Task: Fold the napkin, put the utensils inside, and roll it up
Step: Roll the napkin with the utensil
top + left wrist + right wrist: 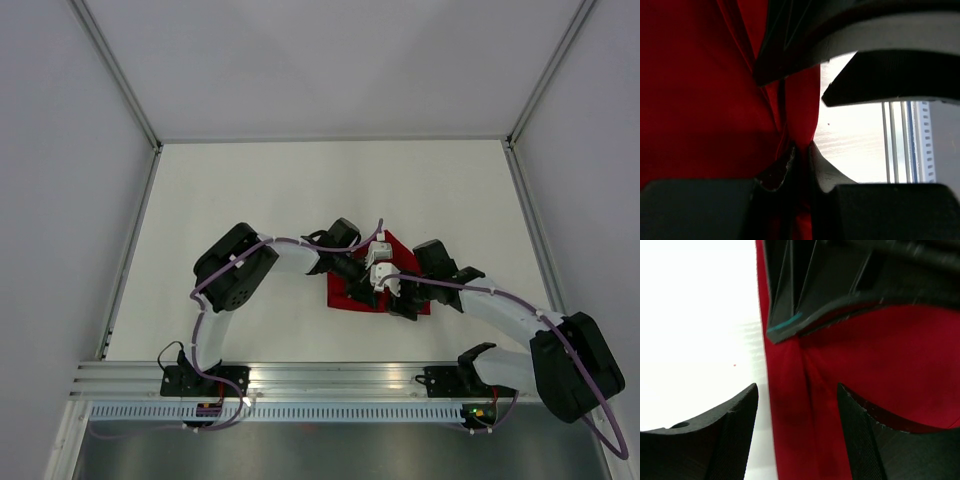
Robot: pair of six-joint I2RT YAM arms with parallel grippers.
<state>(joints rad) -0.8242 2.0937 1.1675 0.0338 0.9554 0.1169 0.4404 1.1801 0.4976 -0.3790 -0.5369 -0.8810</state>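
Note:
The red napkin (347, 296) lies mid-table with both grippers over it. My left gripper (366, 290) is shut on a raised pleat at the napkin's edge. In the left wrist view its jaws (801, 150) pinch that fold of the napkin (700, 90) tightly. My right gripper (398, 303) is open. In the right wrist view the right gripper (797, 390) straddles the edge strip of the napkin (900, 355), one finger (735, 415) over white table and the other over cloth. The utensils are hidden or out of view.
The white table (250, 190) is enclosed by grey walls, and an aluminium rail (330, 380) runs along the near edge by the arm bases. The two grippers sit very close together; the left gripper's finger (790, 325) shows just beyond the right jaws.

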